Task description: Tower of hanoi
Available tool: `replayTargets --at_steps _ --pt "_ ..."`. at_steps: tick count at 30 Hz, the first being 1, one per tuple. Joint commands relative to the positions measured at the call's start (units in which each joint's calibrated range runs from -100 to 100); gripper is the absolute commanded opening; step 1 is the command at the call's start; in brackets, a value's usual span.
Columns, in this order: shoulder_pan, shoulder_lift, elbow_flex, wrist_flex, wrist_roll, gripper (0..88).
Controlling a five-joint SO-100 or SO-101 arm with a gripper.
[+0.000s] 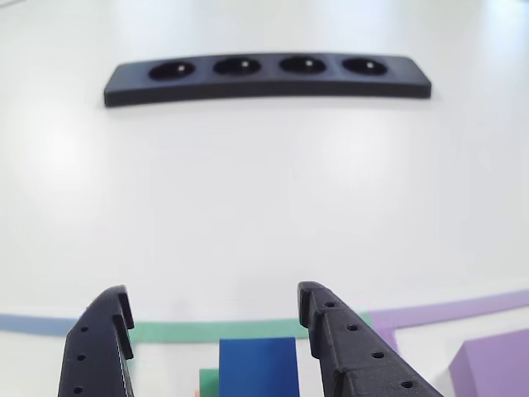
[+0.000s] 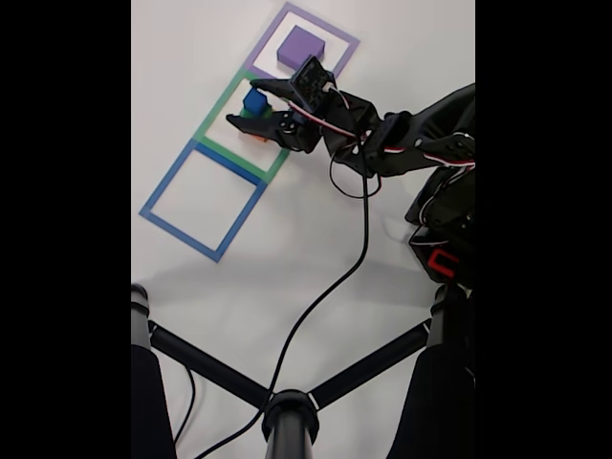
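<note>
The other view has a black bar with four round sockets (image 1: 266,76) lying across the white worktop (image 1: 264,207) far beyond the blue block, which the fixed view doesn't catch. The fixed view gives the layout instead: three taped squares in a diagonal row, blue square (image 2: 203,199), green square (image 2: 241,124) and purple square (image 2: 304,48), with a purple block (image 2: 300,46) sitting inside the purple one.

The blue block (image 1: 258,366) sits in the green square, on top of a green piece (image 1: 208,381), with a bit of orange just showing underneath. The gripper (image 1: 213,318) is spread wide with the blue block right in the gap; the fingers (image 1: 101,347) stand either side of it, clear of its faces, gripping nothing. It's a plain, solid, dark blue cube with sharp edges.
</note>
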Motion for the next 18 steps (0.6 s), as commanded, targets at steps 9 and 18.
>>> replayTargets --at_steps 9,18 --pt "2.4 -26.8 -10.2 37.7 0.6 0.4" --pt "8.9 -43.7 -19.4 73.7 0.6 0.1"
